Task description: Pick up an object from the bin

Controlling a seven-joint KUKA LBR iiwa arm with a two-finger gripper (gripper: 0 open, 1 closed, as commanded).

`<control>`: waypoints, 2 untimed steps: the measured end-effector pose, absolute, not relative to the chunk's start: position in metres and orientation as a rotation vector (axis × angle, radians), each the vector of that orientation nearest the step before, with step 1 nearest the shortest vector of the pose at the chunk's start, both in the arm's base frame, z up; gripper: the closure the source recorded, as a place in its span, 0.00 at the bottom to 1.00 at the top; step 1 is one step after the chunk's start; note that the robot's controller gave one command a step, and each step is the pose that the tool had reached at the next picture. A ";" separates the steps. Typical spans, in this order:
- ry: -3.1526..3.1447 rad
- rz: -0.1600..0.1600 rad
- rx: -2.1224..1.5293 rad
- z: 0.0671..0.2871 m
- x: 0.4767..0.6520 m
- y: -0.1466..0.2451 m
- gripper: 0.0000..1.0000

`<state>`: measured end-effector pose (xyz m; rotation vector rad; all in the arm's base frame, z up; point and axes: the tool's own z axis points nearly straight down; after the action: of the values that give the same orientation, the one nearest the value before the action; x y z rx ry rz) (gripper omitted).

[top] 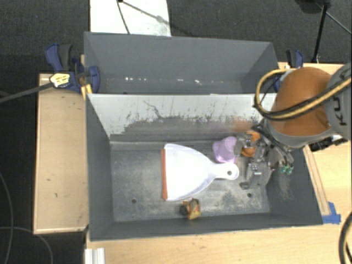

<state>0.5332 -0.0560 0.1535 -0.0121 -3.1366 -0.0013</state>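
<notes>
Camera view looks down into the grey bin (pixel 181 65), whose floor is scuffed and mostly bare. A white dustpan (pixel 184 172) lies flat near the middle of the floor. Its wide mouth faces left and carries an orange strip along that edge, and its short round-ended handle points right. A purple lump (pixel 224 149) sits just behind the handle, touching or nearly touching the dustpan's shoulder, close to the foot of the back wall. A small brown and yellow piece (pixel 191 208) lies alone by the front wall, just in front of the dustpan and apart from it.

The arm comes in from the right, its wrist under a rounded orange cover (pixel 300 103) looped with yellow and black cables (pixel 269 100). The gripper (pixel 251 181) hangs low over the floor at the right side of the bin, just right of the handle's end and a little right of and in front of the purple lump. Dark metal parts crowd together there, so I cannot tell whether the gripper is wide or narrow, nor whether it touches the handle. A round orange thing just right of the purple lump is the thing nearest to it; the dustpan and the purple lump lie on the floor.
</notes>
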 end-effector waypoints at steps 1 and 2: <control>-3.144 0.000 -0.010 0.158 0.535 -0.056 0.00; -3.140 0.001 -0.017 0.187 0.543 -0.026 0.00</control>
<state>0.5433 -0.0255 0.1866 -0.0172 -3.1403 0.0010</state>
